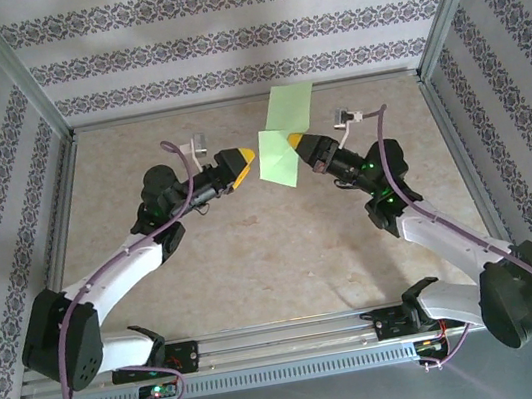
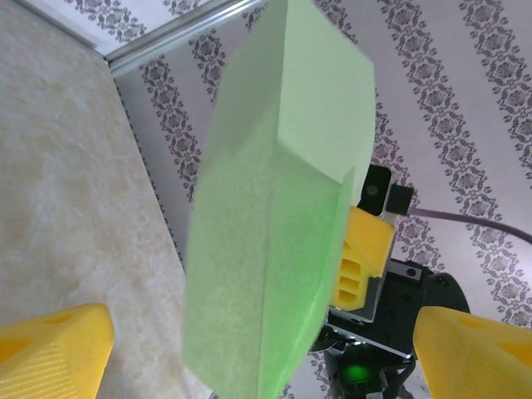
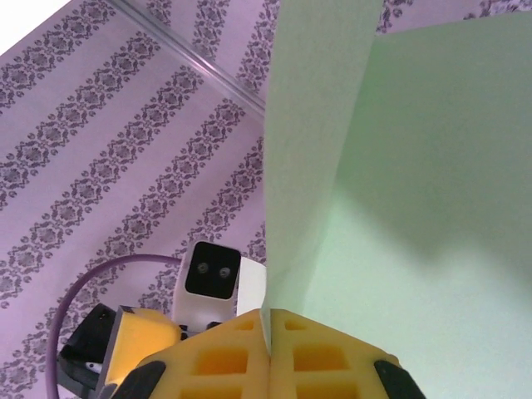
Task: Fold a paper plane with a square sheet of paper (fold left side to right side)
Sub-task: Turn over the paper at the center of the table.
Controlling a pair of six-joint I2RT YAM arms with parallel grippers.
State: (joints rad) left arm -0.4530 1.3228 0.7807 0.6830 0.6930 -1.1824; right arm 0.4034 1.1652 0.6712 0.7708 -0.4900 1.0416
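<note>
A: The limbs? White shells with black joint housings on the left arm (image 1: 116,276) and the right arm (image 1: 447,244); a purple cable (image 1: 182,162) trails along each.

B: Yellow moulded plastic fingers; ribbed on the left gripper (image 2: 266,366), pocketed with square recesses on the right gripper (image 3: 270,320); a white-and-black wrist camera block (image 3: 212,278); a small green light (image 2: 357,371).

The scene is lit brightly and evenly; faint shadows are cast on the bench (image 1: 254,252). The close sheet of paper (image 2: 266,249) is rendered slightly blurred.
</note>
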